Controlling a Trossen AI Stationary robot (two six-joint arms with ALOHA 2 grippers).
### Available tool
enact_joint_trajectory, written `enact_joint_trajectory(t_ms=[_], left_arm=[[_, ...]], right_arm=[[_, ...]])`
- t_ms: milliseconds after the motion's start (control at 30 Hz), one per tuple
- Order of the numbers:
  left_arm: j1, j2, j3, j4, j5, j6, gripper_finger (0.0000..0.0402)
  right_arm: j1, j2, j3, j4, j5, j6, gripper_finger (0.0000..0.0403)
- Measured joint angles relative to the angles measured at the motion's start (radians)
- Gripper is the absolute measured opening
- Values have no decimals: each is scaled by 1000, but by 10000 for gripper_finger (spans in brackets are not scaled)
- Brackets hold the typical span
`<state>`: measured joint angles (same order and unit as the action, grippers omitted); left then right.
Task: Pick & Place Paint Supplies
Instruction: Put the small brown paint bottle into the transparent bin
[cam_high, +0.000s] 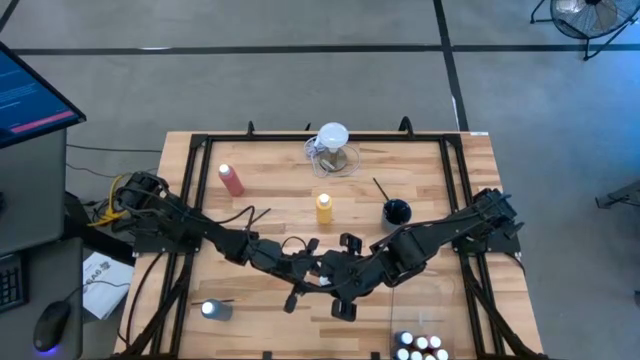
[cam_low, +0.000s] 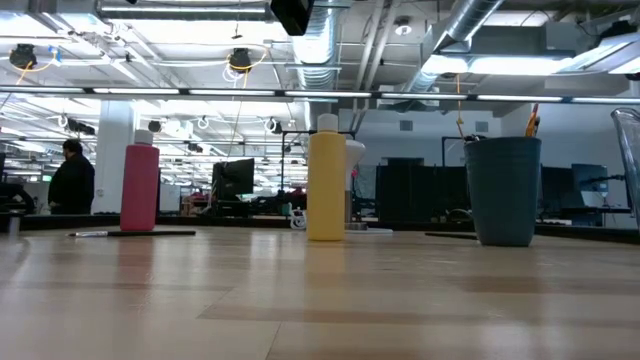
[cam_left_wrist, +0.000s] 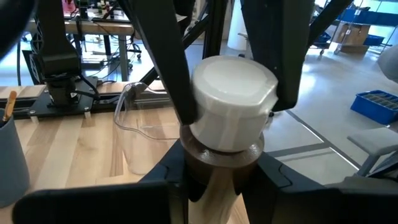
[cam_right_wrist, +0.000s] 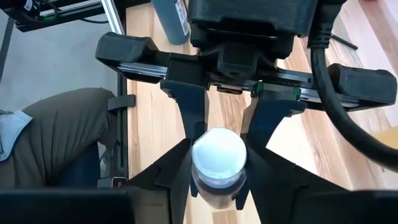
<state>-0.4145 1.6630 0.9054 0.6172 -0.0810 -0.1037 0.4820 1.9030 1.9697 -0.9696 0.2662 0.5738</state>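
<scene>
Paint bottle (cam_left_wrist: 231, 112) white cap | left end effector gripping | lettering: none legible

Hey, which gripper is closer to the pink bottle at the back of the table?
Left. The left gripper sits mid-table nearer the pink bottle, which stands on the left arm's side; the right gripper meets it there, slightly farther off.

Squeeze bottle (cam_high: 324, 208) mid-table; cup (cam_high: 397, 212) right of it; lamp (cam_high: 333, 150) behind.
</scene>
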Motion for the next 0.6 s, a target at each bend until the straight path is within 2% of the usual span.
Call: enact_joint_trajectory(t_ms=[400, 600], left_arm=[[-1, 1, -2, 10, 0, -3, 71], [-1, 1, -2, 9, 0, -1, 71]], right_arm=[[0, 33, -6, 9, -11, -5, 170], [0, 33, -6, 10, -6, -6, 138]])
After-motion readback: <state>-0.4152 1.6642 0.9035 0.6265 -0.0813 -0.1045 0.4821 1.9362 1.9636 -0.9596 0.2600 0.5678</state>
